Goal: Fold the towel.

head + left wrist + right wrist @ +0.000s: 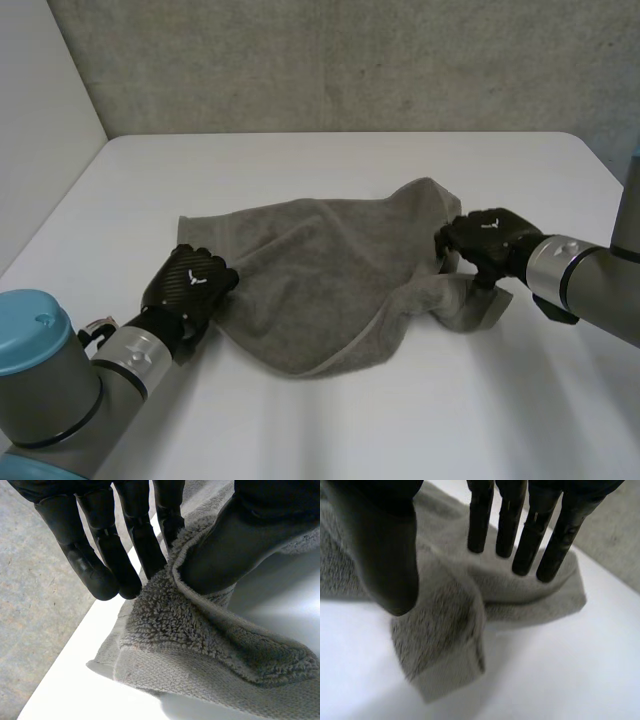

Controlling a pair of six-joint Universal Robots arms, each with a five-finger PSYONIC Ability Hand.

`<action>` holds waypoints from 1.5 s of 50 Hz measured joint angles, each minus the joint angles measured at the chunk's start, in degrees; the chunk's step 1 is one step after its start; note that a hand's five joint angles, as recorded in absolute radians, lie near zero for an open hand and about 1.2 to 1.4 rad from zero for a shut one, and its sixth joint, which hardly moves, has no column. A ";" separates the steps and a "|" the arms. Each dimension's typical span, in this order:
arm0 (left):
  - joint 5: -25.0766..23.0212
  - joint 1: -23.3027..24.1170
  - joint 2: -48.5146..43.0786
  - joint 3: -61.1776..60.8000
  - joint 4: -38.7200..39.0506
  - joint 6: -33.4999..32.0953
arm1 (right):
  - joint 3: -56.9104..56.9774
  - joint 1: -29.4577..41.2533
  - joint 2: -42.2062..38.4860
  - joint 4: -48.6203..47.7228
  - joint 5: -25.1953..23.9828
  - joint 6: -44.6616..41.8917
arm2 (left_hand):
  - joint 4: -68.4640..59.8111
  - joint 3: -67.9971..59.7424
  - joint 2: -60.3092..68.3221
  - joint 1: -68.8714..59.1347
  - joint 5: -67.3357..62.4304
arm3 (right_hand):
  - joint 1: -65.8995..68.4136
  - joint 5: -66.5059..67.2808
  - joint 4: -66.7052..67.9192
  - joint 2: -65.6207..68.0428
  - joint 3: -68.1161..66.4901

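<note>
Lying crumpled across the middle of the white table (330,430), the grey terry towel (320,280) sat somewhat nearer the near edge than the far edge. It was not flat. A ridge of cloth rose toward its right end, and a hemmed edge curved along its near side. One small flap lay flat on the table at the right end, pointing toward the near-right corner.

The left hand (190,285) was at the towel's left edge, on the side toward the table's near-left corner, knuckles up. In the left wrist view the thumb (235,545) was tucked under a raised lip of the cloth. One of the fingers (170,520) pressed against that lip from the other side, so the edge was pinched between them. The other fingers reached straight past the hem.

The right hand (485,240) was at the towel's right end, just above the flat flap. In the right wrist view its fingers (520,530) were straight and side by side, with the thumb (390,555) held apart from them. Cloth lay beneath and nothing was clamped. Whether the fingertips touched the towel could not be told.

A grey concrete wall (350,60) stood behind the table's far edge.
</note>
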State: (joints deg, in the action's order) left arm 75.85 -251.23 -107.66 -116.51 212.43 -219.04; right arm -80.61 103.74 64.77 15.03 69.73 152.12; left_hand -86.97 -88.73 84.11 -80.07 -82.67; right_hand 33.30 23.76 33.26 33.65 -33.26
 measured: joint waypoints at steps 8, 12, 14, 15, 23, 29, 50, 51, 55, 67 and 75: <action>-0.01 -0.66 0.42 -0.34 -0.25 2.73 | -1.02 -1.01 -1.72 0.28 -0.10 0.19 | 0.17 1.10 0.00 0.00 0.00 | 31.42 30.52 30.65 30.85 -30.47; 0.00 -0.77 0.82 -0.37 -0.48 6.23 | -2.21 -1.40 -1.73 -0.14 -0.31 0.51 | 10.67 12.15 -7.93 3.37 6.45 | 39.72 39.10 38.73 38.29 -38.45; 0.05 -0.81 1.18 -0.35 -0.61 8.95 | -3.46 -1.75 -1.67 -1.10 -0.39 0.84 | 19.36 20.44 -16.14 12.00 14.28 | 41.69 41.43 41.14 39.64 -40.92; 0.07 -0.83 1.28 -0.34 -0.63 9.63 | -3.86 -1.83 -1.64 -1.53 -0.40 1.00 | 20.45 21.51 -17.60 13.57 15.79 | 41.90 41.75 41.52 39.82 -41.33; 1.03 -1.25 1.83 -0.15 -0.40 16.35 | -11.10 -3.03 -0.05 -10.98 -0.48 5.14 | 24.52 26.32 -21.96 17.79 20.43 | 42.04 42.06 41.96 40.03 -42.09; 3.07 -1.19 0.43 0.50 0.16 17.49 | -15.48 -3.56 1.42 -16.58 -0.83 7.56 | 24.53 26.45 -22.09 17.87 20.43 | 42.05 42.06 41.96 40.03 -42.09; 15.84 -0.88 2.60 -0.63 7.86 16.85 | -18.41 -5.59 7.00 -20.60 0.24 7.90 | 30.45 32.11 -27.89 23.71 26.53 | 42.53 42.68 42.99 40.66 -42.94; 15.81 -0.79 2.90 -0.90 8.01 16.86 | -18.47 -5.61 7.14 -20.60 0.25 7.91 | 30.45 32.11 -27.89 23.71 26.53 | 42.53 42.68 42.99 40.66 -42.94; 15.48 0.18 3.87 -2.04 8.48 16.88 | -18.75 -5.58 7.58 -20.61 0.25 7.93 | 29.74 31.50 -26.94 22.78 25.64 | 42.54 42.68 42.99 40.66 -42.95; 14.20 1.14 3.87 -2.49 8.24 16.49 | -18.97 -5.46 7.31 -20.76 0.16 7.86 | 0.16 0.66 2.19 -1.77 -0.85 | 42.55 42.68 42.99 40.66 -43.14; 13.65 0.73 12.40 -1.92 7.17 15.64 | -16.37 -6.06 14.04 -20.19 0.42 7.83 | 0.16 0.40 2.19 -1.77 -0.85 | 42.62 42.68 42.99 40.93 -43.15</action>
State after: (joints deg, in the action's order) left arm 89.50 -250.50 -95.26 -118.43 219.60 -203.40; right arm -96.98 97.68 78.81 -5.16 70.16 159.95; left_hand -86.81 -88.32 86.30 -81.83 -83.52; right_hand 75.92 66.44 76.25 74.57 -76.41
